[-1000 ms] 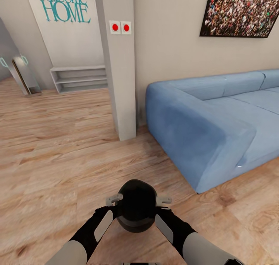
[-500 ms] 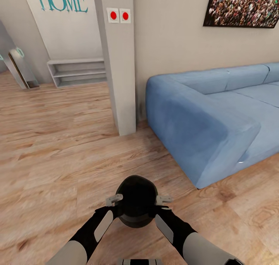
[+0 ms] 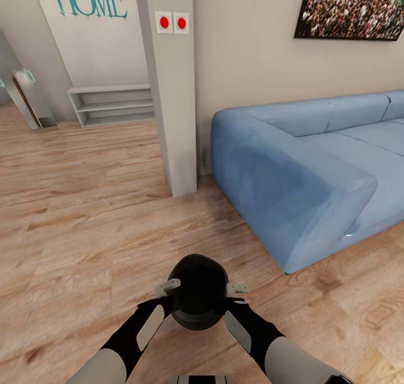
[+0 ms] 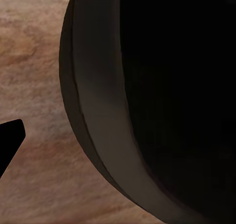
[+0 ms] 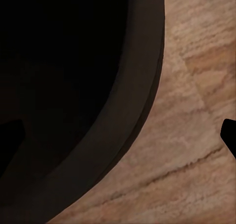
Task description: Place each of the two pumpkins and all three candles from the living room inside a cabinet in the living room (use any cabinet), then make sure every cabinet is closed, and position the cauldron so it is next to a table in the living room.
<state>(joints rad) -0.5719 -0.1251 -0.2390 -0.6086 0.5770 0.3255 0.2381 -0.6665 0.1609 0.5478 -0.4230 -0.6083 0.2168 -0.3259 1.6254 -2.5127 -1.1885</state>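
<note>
The matte black cauldron (image 3: 197, 294) hangs low in front of me above the wooden floor, carried between both arms. My left gripper (image 3: 168, 287) holds its left rim and my right gripper (image 3: 236, 288) its right rim, each with one finger outside the wall and the other inside. In the left wrist view the cauldron's rolled rim (image 4: 98, 121) runs close to the lens, with a dark fingertip (image 4: 11, 138) outside it. The right wrist view has the rim (image 5: 132, 111) between two dark fingertips (image 5: 229, 135). Pumpkins, candles, cabinet and table are out of view.
A blue sofa (image 3: 314, 165) takes up the right side, its arm close ahead. A grey pillar (image 3: 171, 92) with two red buttons stands ahead of me. A low grey shelf (image 3: 112, 104) sits against the far wall at left, past open wooden floor (image 3: 73, 204).
The whole view shifted slightly one second ago as the camera moved. Since then it has held still. The cauldron stays between both grippers.
</note>
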